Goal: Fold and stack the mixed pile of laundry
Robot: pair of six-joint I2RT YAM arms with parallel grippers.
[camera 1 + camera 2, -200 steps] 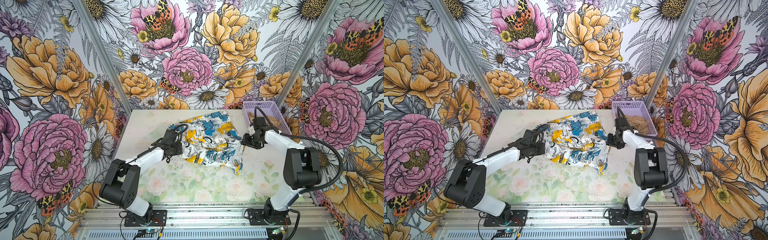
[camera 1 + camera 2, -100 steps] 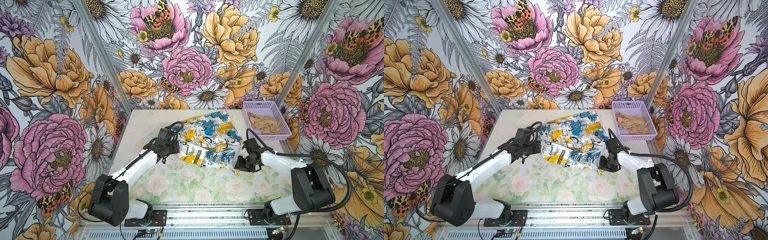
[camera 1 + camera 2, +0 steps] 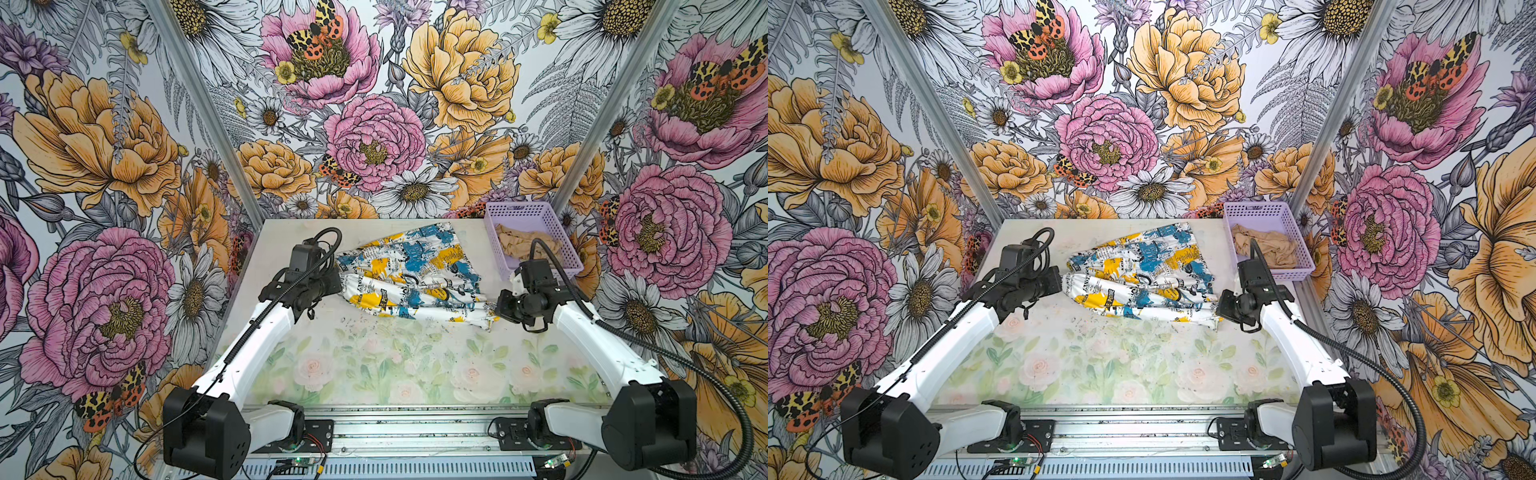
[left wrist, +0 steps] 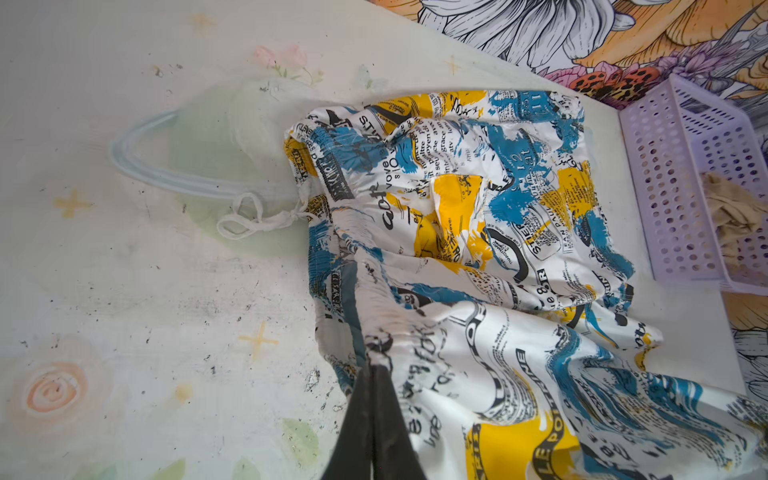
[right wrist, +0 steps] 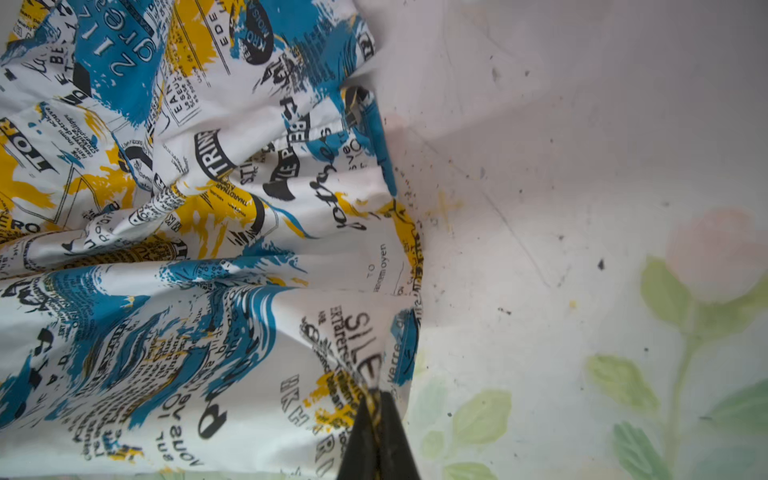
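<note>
Landmark: the lavender basket point(image 3: 517, 206), standing on the table point(image 3: 395, 365); every place below is given from it.
Printed garment: printed drawstring shorts point(image 3: 411, 274), white with blue and yellow patches and black lettering, lying on the table just beside the basket, apart from its wall.
Plain garment: a tan garment point(image 3: 523, 245), crumpled inside the basket and not yet folded.
Left gripper: the left gripper point(image 4: 374, 370) is pinched tight on the gathered elastic waistband point(image 4: 332, 266), at the end of the shorts farthest from the basket.
Right gripper: the right gripper point(image 5: 376, 395) is clamped on a hem corner at the end of the shorts nearest the basket, a little forward of the basket's front wall.
Long axis: it runs from one gripper to the other, straight away from the basket.
Heading: the waist points away from the basket and the leg hems point toward it. The drawstring point(image 4: 249, 216) trails off the waist end onto the bare table.
Lie: the edge held between the grippers is drawn fairly taut, while the rest is rumpled, with loose folds on the basket's side.
Handling: probably light, thin and limp, perhaps slick, so it will sag wherever it is not held.
Hold points: the waistband and hem corners look best, since doubled fabric should slip less.
Risk: a hard pull might drag the cloth out of the pinch, and the drawstring could snag.
</note>
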